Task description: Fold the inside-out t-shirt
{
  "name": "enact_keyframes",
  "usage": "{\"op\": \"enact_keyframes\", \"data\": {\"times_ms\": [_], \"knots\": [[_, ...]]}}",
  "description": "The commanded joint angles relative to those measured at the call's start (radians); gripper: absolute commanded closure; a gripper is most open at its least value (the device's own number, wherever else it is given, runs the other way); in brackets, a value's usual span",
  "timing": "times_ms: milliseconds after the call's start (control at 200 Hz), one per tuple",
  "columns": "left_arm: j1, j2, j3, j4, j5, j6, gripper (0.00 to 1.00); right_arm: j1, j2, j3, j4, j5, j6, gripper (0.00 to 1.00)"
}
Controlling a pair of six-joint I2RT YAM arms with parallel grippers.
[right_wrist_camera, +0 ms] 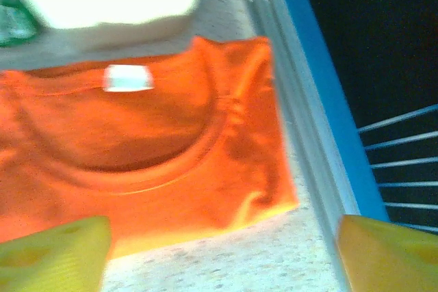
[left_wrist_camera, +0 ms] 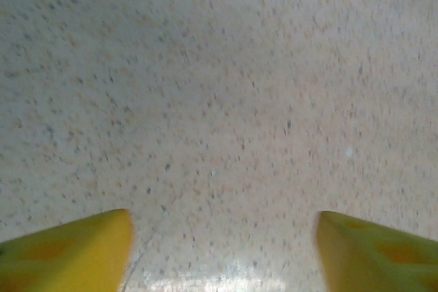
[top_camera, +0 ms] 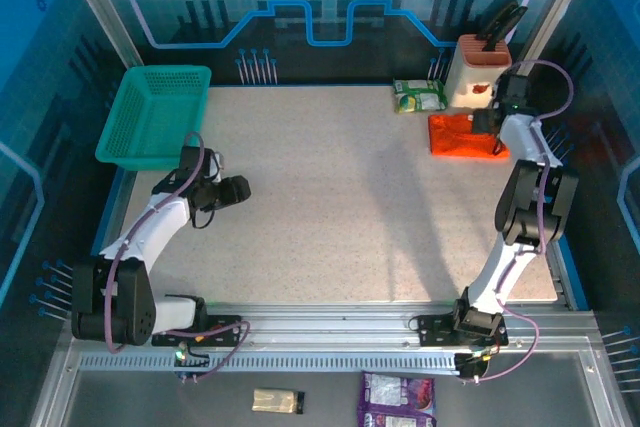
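Note:
The inside-out t-shirt [top_camera: 455,135] lies folded into a small orange-red rectangle at the table's far right corner. In the right wrist view the t-shirt [right_wrist_camera: 150,162] shows its round neckline and a white label, with its near edge flat on the speckled top. My right gripper [top_camera: 490,125] hangs just over the shirt's right end; its yellow fingers stand wide apart and hold nothing, so the right gripper [right_wrist_camera: 222,254] is open. My left gripper [top_camera: 240,189] is far off at the left, and the left gripper [left_wrist_camera: 224,254] is open over bare tabletop.
A teal mesh basket [top_camera: 155,112] stands at the back left. A white and brown container [top_camera: 478,72] and a green packet [top_camera: 420,97] sit just behind the shirt. The table's right edge rail [right_wrist_camera: 308,135] runs close beside the shirt.

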Motion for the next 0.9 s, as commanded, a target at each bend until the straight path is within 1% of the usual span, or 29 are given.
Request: {"op": "enact_keyframes", "data": {"times_ms": [0, 15, 35, 55, 130, 200, 250, 290, 330, 430, 500, 525, 585, 650, 680, 730, 770, 861, 871, 896], "knots": [[0.012, 0.008, -0.023, 0.131, -0.089, 0.001, 0.13, 0.048, -0.088, -0.152, 0.112, -0.061, 0.060, 0.00], [0.012, 0.010, -0.027, 0.143, -0.098, 0.001, 0.10, 0.055, -0.101, -0.174, 0.124, -0.069, 0.064, 0.00], [0.012, 0.013, -0.032, 0.158, -0.117, 0.001, 0.03, 0.065, -0.121, -0.208, 0.139, -0.077, 0.069, 0.00], [0.012, 0.014, -0.038, 0.175, -0.138, 0.002, 0.01, 0.074, -0.141, -0.242, 0.156, -0.084, 0.074, 0.00], [0.012, 0.016, -0.078, 0.244, -0.237, -0.006, 0.01, 0.109, -0.210, -0.369, 0.243, -0.123, 0.071, 0.00], [0.021, 0.020, -0.070, 0.250, -0.288, -0.006, 0.01, 0.141, -0.267, -0.482, 0.330, -0.173, 0.065, 0.00], [0.018, 0.015, -0.077, 0.287, -0.326, 0.024, 0.01, 0.162, -0.299, -0.570, 0.409, -0.218, 0.055, 0.00], [0.018, 0.009, -0.096, 0.338, -0.357, 0.041, 0.01, 0.178, -0.316, -0.614, 0.477, -0.246, 0.044, 0.00], [0.019, 0.008, -0.121, 0.402, -0.373, 0.075, 0.01, 0.192, -0.328, -0.703, 0.561, -0.269, 0.031, 0.00], [0.019, 0.043, -0.194, 0.586, -0.388, 0.193, 0.01, 0.227, -0.336, -0.820, 0.762, -0.271, 0.026, 0.00], [0.019, 0.077, -0.232, 0.702, -0.388, 0.253, 0.01, 0.250, -0.337, -0.853, 0.834, -0.258, 0.021, 0.00], [0.019, 0.089, -0.252, 0.769, -0.383, 0.267, 0.01, 0.259, -0.341, -0.856, 0.835, -0.240, 0.013, 0.00], [0.022, 0.108, -0.309, 0.934, -0.349, 0.288, 0.01, 0.277, -0.346, -0.894, 0.916, -0.194, 0.000, 0.00], [0.034, 0.113, -0.333, 1.015, -0.283, 0.266, 0.01, 0.282, -0.354, -0.937, 0.975, -0.170, 0.006, 0.00], [0.040, 0.125, -0.344, 1.059, -0.250, 0.249, 0.01, 0.283, -0.360, -0.964, 1.021, -0.169, 0.005, 0.00], [0.043, 0.156, -0.367, 1.144, -0.199, 0.266, 0.01, 0.283, -0.372, -1.005, 1.087, -0.176, 0.001, 0.00], [0.042, 0.188, -0.376, 1.180, -0.192, 0.267, 0.01, 0.282, -0.373, -1.045, 1.153, -0.182, -0.002, 0.00], [0.044, 0.265, -0.430, 1.365, -0.167, 0.276, 0.01, 0.283, -0.340, -1.108, 1.294, -0.207, -0.009, 0.00], [0.045, 0.265, -0.433, 1.372, -0.164, 0.275, 0.01, 0.284, -0.328, -1.115, 1.327, -0.212, -0.013, 0.00], [0.045, 0.256, -0.432, 1.349, -0.163, 0.271, 0.01, 0.284, -0.331, -1.119, 1.338, -0.211, -0.015, 0.00]]}}
